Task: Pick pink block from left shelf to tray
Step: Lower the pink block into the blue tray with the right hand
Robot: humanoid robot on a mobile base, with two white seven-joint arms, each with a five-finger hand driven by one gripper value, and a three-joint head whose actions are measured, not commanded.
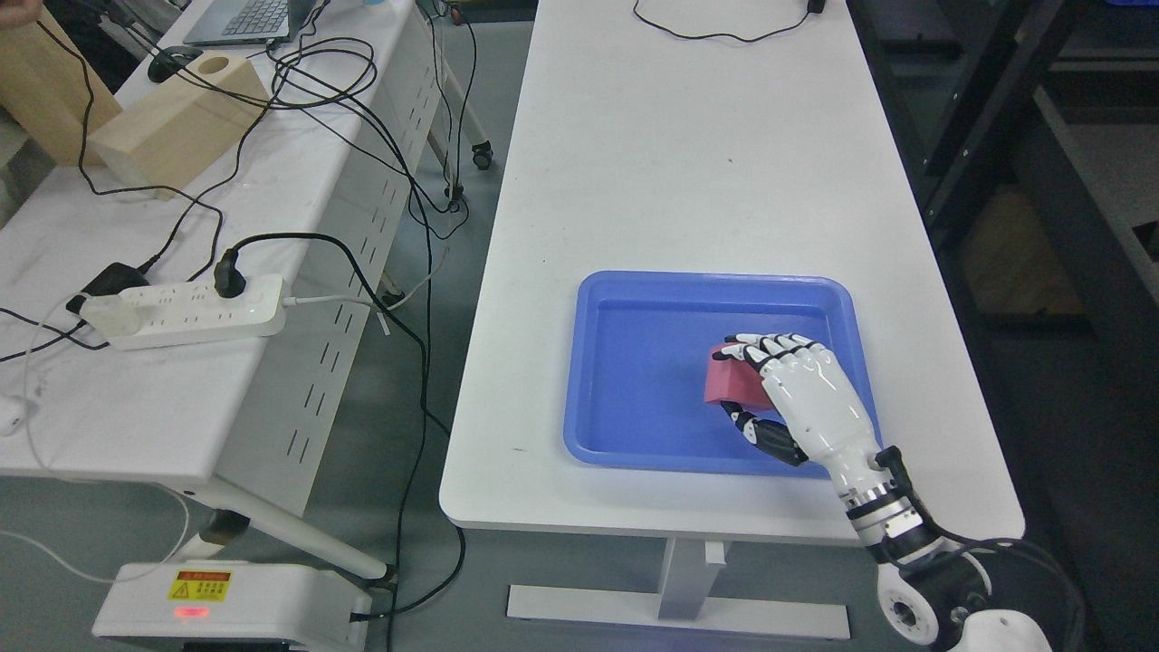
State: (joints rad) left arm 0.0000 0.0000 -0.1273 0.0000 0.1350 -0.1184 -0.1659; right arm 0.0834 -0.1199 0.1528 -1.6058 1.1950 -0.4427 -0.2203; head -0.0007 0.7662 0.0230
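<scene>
— What can't you make out from up here?

— My right hand [797,394] covers the right part of the pink block [732,378], so I see only its left face and top edge. My thumb shows below the block, four fingers [770,346] lie across its top. Whether the block rests on the tray floor or hangs just above it, I cannot tell. My left arm is out of sight. At the upper left, a laptop [243,20] is cut off by the frame.

— Count things for me.

— One pink block, one blue tray [634,362], two white tables [688,163], two wooden blocks [177,122] on the left table, one white power strip [186,312] with a black plug in it.

— What holds what?

— The tray sits near the front edge of the right-hand table. The pink block is the only thing inside it, in the right half, and my fingers and thumb are closed around it, pinching it from above and below.

— And the arm?

— It comes in from the lower right corner, wrist over the tray's near rim.
</scene>
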